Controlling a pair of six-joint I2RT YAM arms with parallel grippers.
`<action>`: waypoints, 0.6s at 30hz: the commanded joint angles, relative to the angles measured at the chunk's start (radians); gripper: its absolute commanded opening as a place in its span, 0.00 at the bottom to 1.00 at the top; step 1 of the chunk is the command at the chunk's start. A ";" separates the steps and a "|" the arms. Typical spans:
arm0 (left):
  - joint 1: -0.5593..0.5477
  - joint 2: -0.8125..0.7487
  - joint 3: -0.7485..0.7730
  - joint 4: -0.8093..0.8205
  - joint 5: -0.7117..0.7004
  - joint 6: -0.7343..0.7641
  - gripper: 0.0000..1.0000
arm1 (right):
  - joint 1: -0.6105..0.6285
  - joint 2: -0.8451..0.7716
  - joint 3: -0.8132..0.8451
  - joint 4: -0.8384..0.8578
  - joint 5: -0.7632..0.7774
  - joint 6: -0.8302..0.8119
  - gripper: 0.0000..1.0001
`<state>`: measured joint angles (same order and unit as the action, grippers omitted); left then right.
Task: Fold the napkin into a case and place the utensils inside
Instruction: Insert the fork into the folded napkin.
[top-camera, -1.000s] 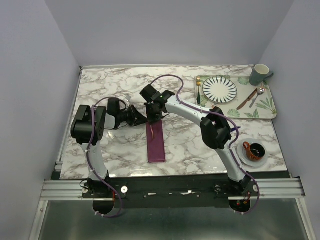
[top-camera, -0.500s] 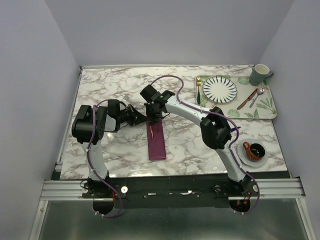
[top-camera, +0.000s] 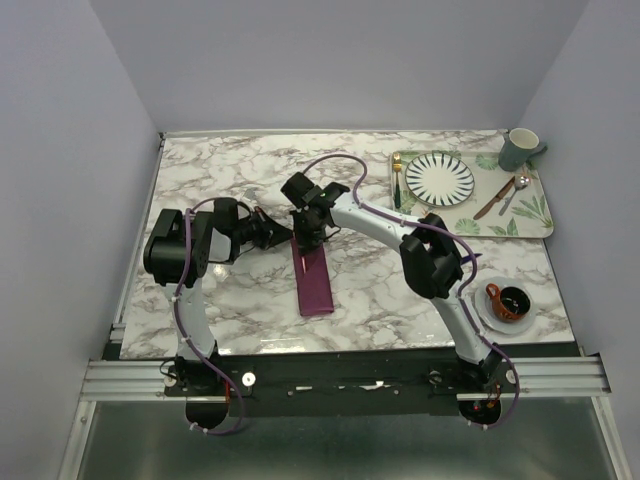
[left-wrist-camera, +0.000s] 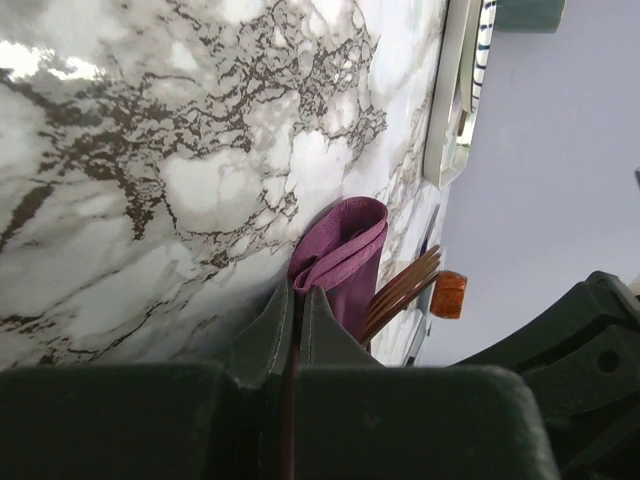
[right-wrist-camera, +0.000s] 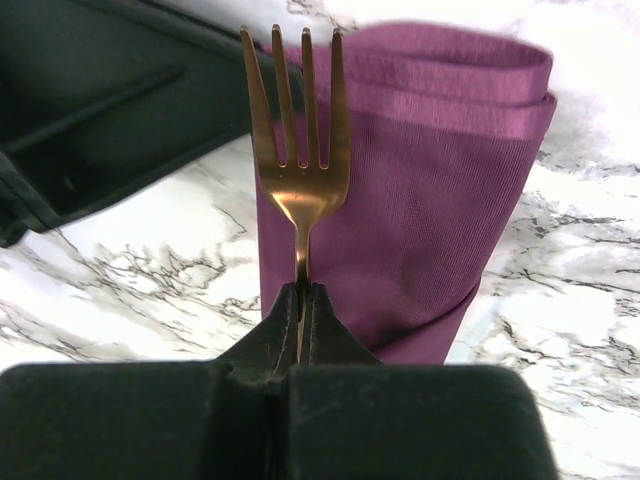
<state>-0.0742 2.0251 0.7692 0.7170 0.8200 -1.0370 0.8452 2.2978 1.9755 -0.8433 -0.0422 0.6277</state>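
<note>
Top external: left end effector (top-camera: 284, 236) beside case (top-camera: 315, 285)

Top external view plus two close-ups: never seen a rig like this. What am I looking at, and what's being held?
Two robot arms are bolted at the near edge of a marble table. The top external view looks down on both. The other two pictures come from a camera on each wrist, looking along its own fingers.

On the table lies a purple napkin folded into a long case. The left gripper is shut on the cloth at the case's far end. The right gripper is shut on the handle of a copper fork, whose tines lie over the case.

At the far right is a tray with a plate. Nearer sits an orange cup.
</note>
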 joint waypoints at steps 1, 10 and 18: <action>0.008 0.035 0.030 0.013 -0.051 0.009 0.00 | 0.009 -0.031 -0.024 -0.023 -0.045 0.010 0.01; 0.007 0.041 0.019 0.015 -0.055 0.017 0.00 | 0.011 -0.044 -0.056 -0.016 -0.056 0.018 0.01; 0.007 0.040 0.025 0.018 -0.055 0.018 0.00 | 0.011 -0.047 -0.061 -0.017 -0.050 0.020 0.17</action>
<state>-0.0723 2.0407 0.7910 0.7242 0.8143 -1.0374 0.8452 2.2967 1.9240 -0.8486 -0.0814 0.6380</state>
